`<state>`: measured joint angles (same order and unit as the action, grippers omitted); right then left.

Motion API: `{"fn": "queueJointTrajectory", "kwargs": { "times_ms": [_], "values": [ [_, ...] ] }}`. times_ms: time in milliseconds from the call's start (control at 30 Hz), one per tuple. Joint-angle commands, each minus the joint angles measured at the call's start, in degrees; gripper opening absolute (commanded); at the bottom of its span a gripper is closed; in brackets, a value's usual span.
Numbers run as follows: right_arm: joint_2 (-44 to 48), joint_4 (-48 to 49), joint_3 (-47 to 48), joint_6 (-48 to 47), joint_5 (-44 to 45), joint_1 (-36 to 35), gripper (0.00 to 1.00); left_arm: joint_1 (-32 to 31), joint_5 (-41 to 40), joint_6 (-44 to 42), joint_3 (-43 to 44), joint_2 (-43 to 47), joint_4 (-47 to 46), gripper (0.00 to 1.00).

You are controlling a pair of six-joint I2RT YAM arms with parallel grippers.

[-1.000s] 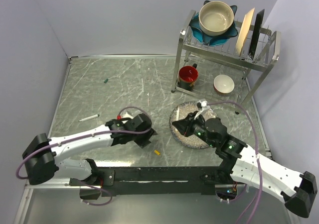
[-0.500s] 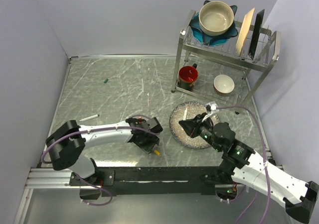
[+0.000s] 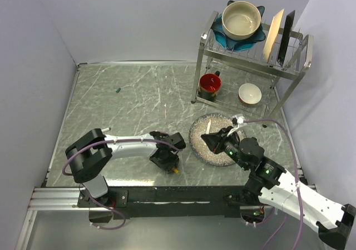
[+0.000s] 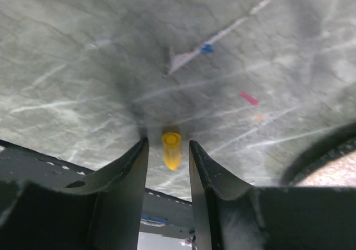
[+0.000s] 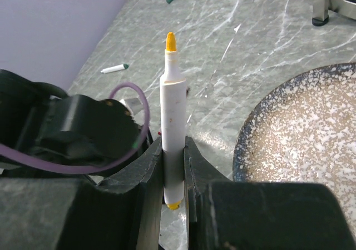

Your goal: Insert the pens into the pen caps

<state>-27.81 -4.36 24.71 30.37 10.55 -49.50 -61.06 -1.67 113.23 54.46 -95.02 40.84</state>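
The yellow cap [image 4: 171,149] lies on the marble table by its near edge, also in the top view [image 3: 175,170]. My left gripper [image 4: 168,143] is open, its jaws low on either side of the cap without touching it; the top view shows the left gripper [image 3: 168,162]. My right gripper [image 5: 173,150] is shut on a yellow-tipped white pen [image 5: 173,105], held upright over the plate's left rim [image 3: 207,128]. A green-tipped pen [image 5: 114,68] and the dark green cap [image 3: 118,89] lie far left. The red cap is not in view.
A speckled plate [image 3: 201,149] sits under my right gripper [image 3: 212,140]. A wire dish rack [image 3: 289,66] at the back right holds a red mug [image 3: 210,84], a white bowl [image 3: 250,93] and plates. The black table rail [image 3: 183,194] runs just in front of the yellow cap.
My left gripper has moved right and toward the near edge, and now straddles the yellow cap. My right gripper has drawn back slightly with the pen held upright.
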Motion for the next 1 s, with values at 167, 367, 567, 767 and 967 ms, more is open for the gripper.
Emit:
{"fn": "queueJointTrajectory", "kwargs": {
  "times_ms": [167,367,567,767,967],
  "values": [
    [1.62,0.41,-0.71,-0.58,1.58,0.28,0.0,-0.29,1.14,1.47,3.37,-4.2,1.96,0.37],
    [1.88,0.05,-0.54,-0.93,1.32,0.28,0.0,-0.29,0.71,0.85,5.14,-5.09,5.65,0.29],
    [2.59,-0.12,-0.36,-1.01,0.79,0.28,0.0,-0.03,0.88,1.03,1.45,-2.89,2.41,0.1],
    [3.11,0.14,-0.63,-1.1,-2.8,0.28,0.0,0.59,-2.63,-1.08,-1.45,1.15,-1.11,0.01],
    [2.59,4.08,-2.82,-1.28,-10.62,0.28,0.0,2.61,-10.88,-9.6,1.08,7.13,-1.39,0.01]
  ]
}}
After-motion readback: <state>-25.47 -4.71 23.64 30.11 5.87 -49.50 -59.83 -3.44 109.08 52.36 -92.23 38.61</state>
